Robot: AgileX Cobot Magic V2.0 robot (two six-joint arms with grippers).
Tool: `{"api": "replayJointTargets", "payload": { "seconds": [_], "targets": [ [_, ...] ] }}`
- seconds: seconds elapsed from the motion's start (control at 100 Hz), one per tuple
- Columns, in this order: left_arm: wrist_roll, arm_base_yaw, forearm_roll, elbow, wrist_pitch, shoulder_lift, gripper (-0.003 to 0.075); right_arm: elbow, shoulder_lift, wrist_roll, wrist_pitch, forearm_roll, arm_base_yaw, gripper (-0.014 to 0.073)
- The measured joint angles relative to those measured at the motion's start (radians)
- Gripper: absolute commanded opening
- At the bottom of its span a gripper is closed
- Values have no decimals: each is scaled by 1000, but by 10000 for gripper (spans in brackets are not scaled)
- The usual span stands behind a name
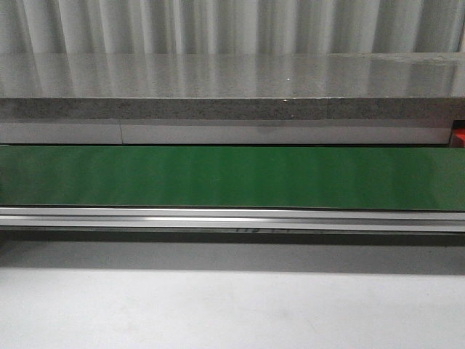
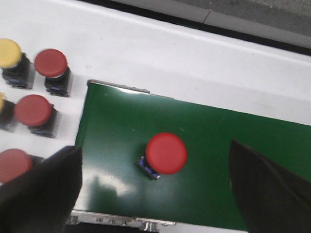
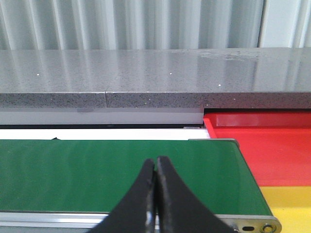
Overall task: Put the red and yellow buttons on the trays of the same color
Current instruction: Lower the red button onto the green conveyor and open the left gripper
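In the left wrist view a red button [image 2: 166, 154] stands on the green belt [image 2: 209, 145] close to the belt's end. My left gripper [image 2: 155, 191] is open above it, its two dark fingers [image 2: 41, 189] wide apart on either side, touching nothing. Beside the belt's end, more red buttons [image 2: 51, 63] and a yellow button [image 2: 9, 53] stand on the white surface. In the right wrist view my right gripper [image 3: 156, 162] is shut and empty over the green belt [image 3: 97, 170]. The red tray [image 3: 262, 145] and the yellow tray [image 3: 291, 204] lie past that belt end.
The front view shows the green belt [image 1: 232, 178], its aluminium rail [image 1: 232, 217], a grey stone ledge [image 1: 232, 109] behind, and the white tabletop [image 1: 232, 305] in front. A bit of red [image 1: 459, 137] shows at the belt's far right.
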Motion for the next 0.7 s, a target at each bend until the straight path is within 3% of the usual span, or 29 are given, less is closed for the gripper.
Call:
{"api": "replayJointTargets", "payload": {
  "seconds": [0.24, 0.7],
  "targets": [
    [-80, 88, 150, 2, 134, -150, 580, 0, 0, 0, 0, 0, 0, -68],
    [-127, 270, 188, 194, 148, -298, 580, 0, 0, 0, 0, 0, 0, -68]
  ]
}}
